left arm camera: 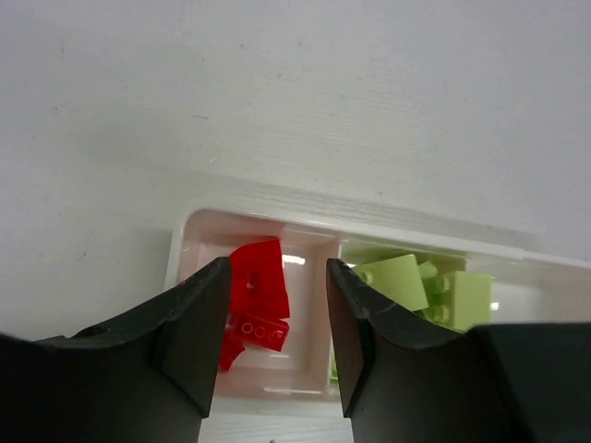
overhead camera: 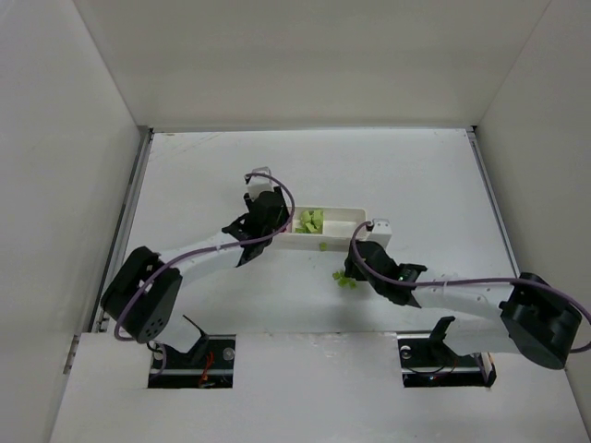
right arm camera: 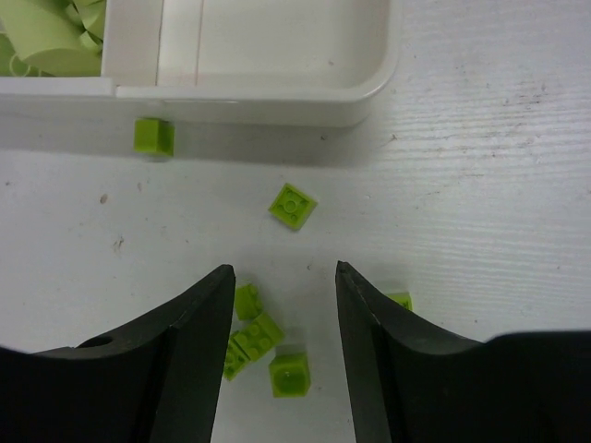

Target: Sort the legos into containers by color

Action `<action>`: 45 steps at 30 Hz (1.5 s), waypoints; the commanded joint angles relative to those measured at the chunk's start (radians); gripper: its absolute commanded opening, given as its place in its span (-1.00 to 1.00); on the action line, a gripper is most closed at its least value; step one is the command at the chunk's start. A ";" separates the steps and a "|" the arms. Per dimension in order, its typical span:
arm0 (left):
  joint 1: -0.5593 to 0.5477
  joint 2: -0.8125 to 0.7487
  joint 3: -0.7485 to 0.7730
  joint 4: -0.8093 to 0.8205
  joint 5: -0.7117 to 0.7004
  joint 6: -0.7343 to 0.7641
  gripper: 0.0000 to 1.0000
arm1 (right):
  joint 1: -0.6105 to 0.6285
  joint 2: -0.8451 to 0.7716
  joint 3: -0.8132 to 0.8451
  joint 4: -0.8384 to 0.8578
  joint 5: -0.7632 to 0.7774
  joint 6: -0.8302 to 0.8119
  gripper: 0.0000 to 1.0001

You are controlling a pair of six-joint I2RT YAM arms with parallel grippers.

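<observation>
Left claw (left arm camera: 277,277) over red legos (left arm camera: 256,286), right claw (right arm camera: 284,275) over green legos (right arm camera: 259,334)

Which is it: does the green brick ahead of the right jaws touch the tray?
Apart. Right wrist view shows table between the green brick and the tray.

No text, label, brand, number or sign can be read in any of the views. Nothing legible is seen on the white tray (right arm camera: 277,92), the red legos (left arm camera: 259,277) or the green legos (right arm camera: 293,205). Any mark moulded on them is too small to be made out.
</observation>
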 commanded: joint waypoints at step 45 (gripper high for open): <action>-0.568 0.061 -0.192 0.337 0.005 -0.080 0.00 | -0.157 0.191 0.338 0.107 0.035 -0.157 -0.20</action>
